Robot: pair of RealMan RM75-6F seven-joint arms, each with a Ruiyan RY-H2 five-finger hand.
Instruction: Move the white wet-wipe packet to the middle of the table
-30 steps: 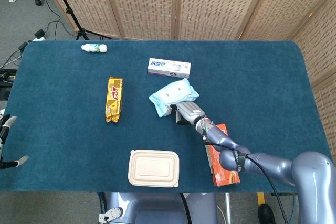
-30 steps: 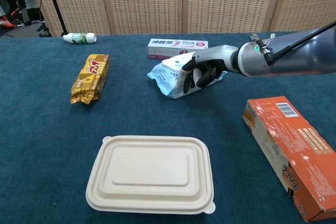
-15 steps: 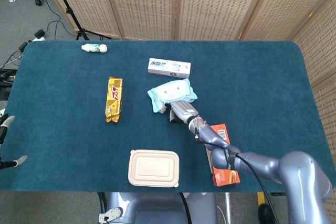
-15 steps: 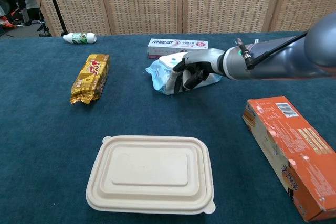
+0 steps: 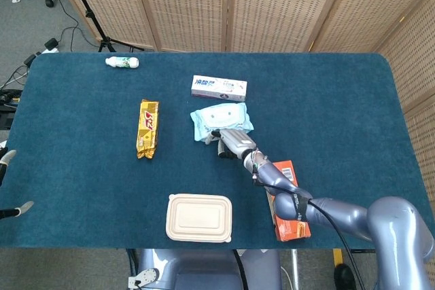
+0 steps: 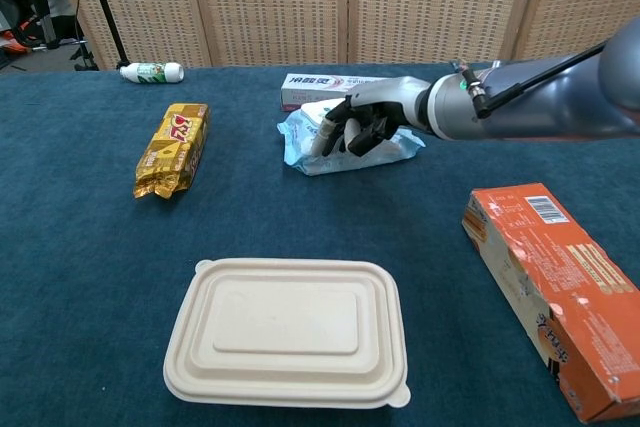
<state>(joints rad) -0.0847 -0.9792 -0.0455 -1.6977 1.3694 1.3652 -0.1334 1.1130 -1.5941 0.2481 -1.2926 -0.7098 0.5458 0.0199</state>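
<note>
The white wet-wipe packet [image 5: 219, 118] [image 6: 302, 144] lies near the table's middle, just in front of a toothpaste box [image 5: 219, 87] [image 6: 303, 90]. My right hand [image 5: 231, 142] [image 6: 366, 122] lies over the packet's near right part, its fingers curled down on the wrapper and pushing against it. Only the fingertips of my left hand [image 5: 18, 207] show, at the far left edge of the head view; they are spread apart and hold nothing.
A yellow snack bar [image 5: 147, 128] [image 6: 173, 147] lies to the left. A small white bottle [image 5: 122, 62] [image 6: 152, 72] is at the back left. A beige lidded container [image 5: 199, 217] [image 6: 287, 332] sits at the front, an orange box [image 5: 291, 225] [image 6: 560, 287] at the front right.
My right hand has pushed the packet a little left and back toward the toothpaste box, and it now sits flatter. The left hand has hardly moved.
</note>
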